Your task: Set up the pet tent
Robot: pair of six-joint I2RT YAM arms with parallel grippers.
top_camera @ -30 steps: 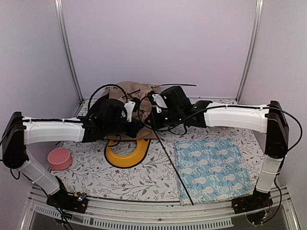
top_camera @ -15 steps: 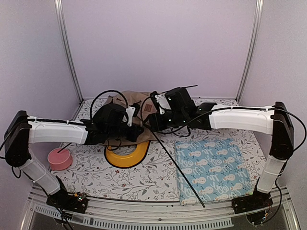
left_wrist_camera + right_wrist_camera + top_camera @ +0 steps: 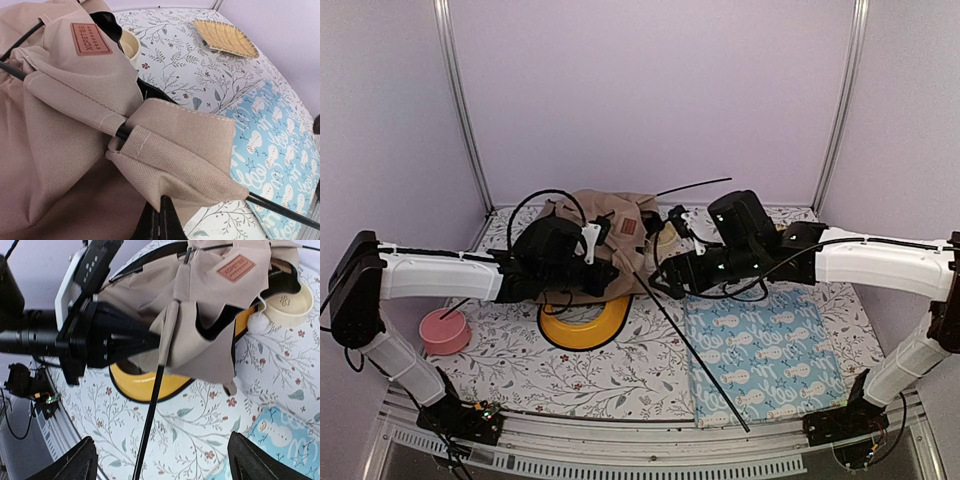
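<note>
The pet tent (image 3: 605, 235) is a crumpled beige fabric heap with a brown label (image 3: 628, 227) at the back middle of the table. One thin black pole (image 3: 695, 350) runs out of its sleeve (image 3: 167, 332) and slants down to the near edge. My left gripper (image 3: 162, 222) is shut on a fold of the tent fabric beside that sleeve. My right gripper (image 3: 160, 460) stands open just right of the tent. The pole (image 3: 147, 430) passes below the gap between its fingers, and neither finger touches it. A white pom-pom (image 3: 257, 320) hangs by the tent's edge.
A yellow oval tray (image 3: 582, 325) lies partly under the tent. A pink bowl (image 3: 444, 330) sits at the left. The light blue mat (image 3: 765, 350) lies at the front right. A cream bowl (image 3: 285, 305) and a woven yellow dish (image 3: 225, 37) sit to the right of the tent.
My right gripper has opened, let go of the tent and drawn back to the right. The pole's free end swung toward the near right. The left gripper has stayed shut on the fabric.
</note>
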